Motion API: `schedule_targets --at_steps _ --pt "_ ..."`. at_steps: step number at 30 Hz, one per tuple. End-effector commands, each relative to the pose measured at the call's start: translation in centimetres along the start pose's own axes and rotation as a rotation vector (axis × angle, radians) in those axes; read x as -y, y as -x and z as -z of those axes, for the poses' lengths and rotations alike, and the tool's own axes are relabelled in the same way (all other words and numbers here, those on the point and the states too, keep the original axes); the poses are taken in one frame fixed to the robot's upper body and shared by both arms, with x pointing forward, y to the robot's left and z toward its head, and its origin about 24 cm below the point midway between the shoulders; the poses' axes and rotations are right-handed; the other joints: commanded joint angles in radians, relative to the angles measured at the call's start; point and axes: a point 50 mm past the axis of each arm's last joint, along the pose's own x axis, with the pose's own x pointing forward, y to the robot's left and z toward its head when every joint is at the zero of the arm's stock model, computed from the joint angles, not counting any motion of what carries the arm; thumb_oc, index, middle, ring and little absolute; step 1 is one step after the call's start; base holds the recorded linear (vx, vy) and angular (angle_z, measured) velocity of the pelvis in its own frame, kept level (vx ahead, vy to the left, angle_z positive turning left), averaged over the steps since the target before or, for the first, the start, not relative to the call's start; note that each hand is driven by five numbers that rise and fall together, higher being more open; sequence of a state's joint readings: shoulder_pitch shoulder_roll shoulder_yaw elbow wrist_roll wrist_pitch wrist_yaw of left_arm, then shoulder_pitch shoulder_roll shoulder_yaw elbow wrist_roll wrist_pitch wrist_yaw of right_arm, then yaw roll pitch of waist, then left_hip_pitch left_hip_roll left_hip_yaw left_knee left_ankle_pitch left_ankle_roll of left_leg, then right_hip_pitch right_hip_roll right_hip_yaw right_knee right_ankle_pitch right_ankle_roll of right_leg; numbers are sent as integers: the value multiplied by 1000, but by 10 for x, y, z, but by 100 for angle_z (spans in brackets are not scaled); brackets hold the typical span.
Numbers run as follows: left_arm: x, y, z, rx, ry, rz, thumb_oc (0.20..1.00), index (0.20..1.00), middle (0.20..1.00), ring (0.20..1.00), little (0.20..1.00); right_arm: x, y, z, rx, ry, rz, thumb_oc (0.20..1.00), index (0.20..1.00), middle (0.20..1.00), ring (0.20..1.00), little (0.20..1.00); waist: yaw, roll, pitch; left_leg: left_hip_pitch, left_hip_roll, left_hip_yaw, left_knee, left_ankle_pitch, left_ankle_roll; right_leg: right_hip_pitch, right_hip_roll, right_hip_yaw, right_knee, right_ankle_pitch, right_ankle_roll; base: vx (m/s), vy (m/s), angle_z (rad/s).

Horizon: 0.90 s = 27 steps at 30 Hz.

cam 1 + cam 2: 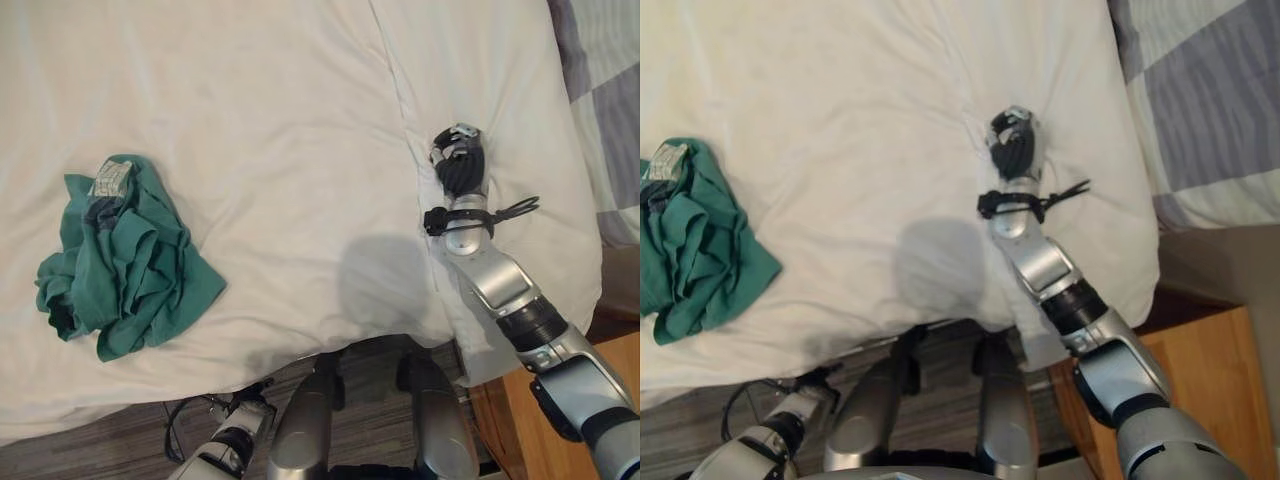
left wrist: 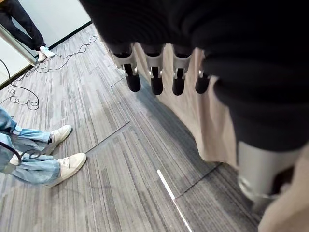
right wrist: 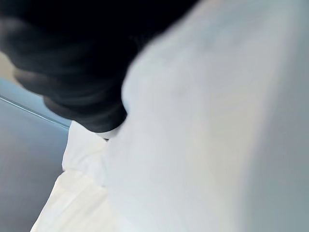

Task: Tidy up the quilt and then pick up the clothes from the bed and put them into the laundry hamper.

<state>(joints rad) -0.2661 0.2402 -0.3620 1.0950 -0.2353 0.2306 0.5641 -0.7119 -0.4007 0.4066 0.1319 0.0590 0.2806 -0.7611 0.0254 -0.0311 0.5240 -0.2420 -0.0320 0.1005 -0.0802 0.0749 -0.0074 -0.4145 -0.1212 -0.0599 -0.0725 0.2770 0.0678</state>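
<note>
The left hand (image 2: 164, 77) is hung low over the floor (image 2: 111, 164) below the quilt's near edge, fingers straight and empty. The right hand (image 1: 459, 160) is curled into a fold of the white quilt (image 1: 270, 150), presumably to straighten it. The green clothes (image 1: 120, 255) are left bunched well left of that hand; their label cannot be read.

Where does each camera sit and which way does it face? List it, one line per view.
Left eye view: on the head, looking down at the white quilt, green clothes and right robot hand.
Right eye view: same head, beside it; shares those three.
Left wrist view: along the left robot hand, fingers straight, to the floor and a person's shoes.
Right wrist view: against the quilt, past its dark cover.
</note>
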Motion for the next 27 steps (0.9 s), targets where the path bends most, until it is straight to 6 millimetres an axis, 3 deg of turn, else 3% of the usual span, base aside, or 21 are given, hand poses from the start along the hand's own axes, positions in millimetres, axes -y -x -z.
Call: schedule_targets --at_steps 1,2,4,6,7,8,9,14,16,18,21,22,23,25,27 --pt "-4 0 34 -106 27 -12 1000 1000 1000 1000 1000 58 47 128 -449 416 126 200 200 200 200 200 -62 57 -4 -112 16 15 -7 -38 -19 -28 -22 83 78 -147 102 -6 102 6" --pt "-8 -2 35 -101 29 -9 1000 1000 1000 1000 1000 81 66 154 -511 507 144 200 200 200 200 200 -82 60 -4 -114 15 19 -7 -39 -18 -35 -18 94 76 -144 103 0 90 6" --pt "-13 -4 41 -103 31 -12 1000 1000 1000 1000 1000 106 99 182 -612 602 120 200 200 200 200 200 -103 57 -4 -101 13 19 -7 -45 -17 -23 -17 102 71 -146 107 6 81 8" --pt "-16 -5 42 -101 33 -14 1000 1000 1000 1000 1000 113 110 190 -640 637 103 200 200 200 200 200 -109 52 -4 -98 14 20 -7 -43 -17 -24 -15 106 72 -143 109 -10 43 5" --pt "-27 -8 48 -105 39 -30 1000 1000 1000 1000 1000 133 155 215 -768 720 17 200 200 200 200 200 -132 33 -4 -71 19 23 -7 -49 -18 -6 -15 111 73 -141 118 -13 57 2" --pt "-29 -9 49 -106 40 -34 1000 1000 1000 1000 1000 137 165 219 -792 733 -2 200 200 200 200 200 -137 27 -4 -62 20 23 -7 -51 -18 0 -15 113 73 -141 121 -21 79 4" --pt "-33 -10 51 -103 37 -42 1000 1000 1000 1000 1000 148 190 229 -869 757 -42 200 200 200 200 200 -148 16 -4 -39 23 25 -7 -57 -18 17 -14 119 72 -140 127 -7 52 4" --pt "-40 -11 62 -97 12 -63 1000 1000 1000 1000 1000 168 261 249 -1125 726 -45 200 200 200 200 200 -169 -15 -4 71 31 35 -7 -88 -16 127 -16 143 50 -146 144 15 66 3" --pt "-40 -10 67 -101 5 -64 1000 1000 1000 1000 1000 172 278 253 -1188 718 -41 200 200 200 200 200 -171 -21 -4 106 35 37 -7 -95 -16 161 -18 145 43 -147 145 35 50 5" --pt "-37 -6 81 -125 -7 -70 1000 1000 1000 1000 1000 175 310 256 -1310 737 -59 200 200 200 200 200 -170 -30 -38 150 43 37 -7 -104 -17 206 -19 143 33 -149 147 93 49 7" --pt "-36 -2 98 -175 -11 -71 1000 1000 1000 1000 1000 177 341 257 -1439 780 -108 200 200 200 200 200 -162 -38 -81 194 50 42 -7 -110 -18 258 -22 132 21 -151 150 150 13 -3" --pt "-36 1 109 -210 -11 -68 1000 1000 1000 1000 1000 179 360 256 -1539 800 -183 765 765 765 765 765 -155 -40 -112 219 52 43 -7 -112 -18 287 -24 126 13 -152 150 167 -23 -9" --pt "-36 2 112 -218 -14 -66 1000 1000 1000 1000 1000 179 365 256 -1564 802 -206 1000 1000 1000 1000 1000 -152 -41 -120 225 53 42 -7 -113 -18 295 -24 123 12 -152 150 169 -29 -8" --pt "-34 7 127 -276 -27 -59 1000 1000 1000 1000 1000 175 390 254 -1699 815 -295 1000 1000 1000 1000 1000 -126 -40 -171 262 52 32 -7 -118 -19 344 -30 103 2 -157 150 210 -76 -6" --pt "-33 9 132 -301 -37 -57 1000 1000 1000 1000 1000 173 397 254 -1745 808 -312 1000 1000 1000 1000 1000 -114 -39 -193 278 51 23 -7 -123 -18 363 -34 90 2 -161 150 175 -74 -3"
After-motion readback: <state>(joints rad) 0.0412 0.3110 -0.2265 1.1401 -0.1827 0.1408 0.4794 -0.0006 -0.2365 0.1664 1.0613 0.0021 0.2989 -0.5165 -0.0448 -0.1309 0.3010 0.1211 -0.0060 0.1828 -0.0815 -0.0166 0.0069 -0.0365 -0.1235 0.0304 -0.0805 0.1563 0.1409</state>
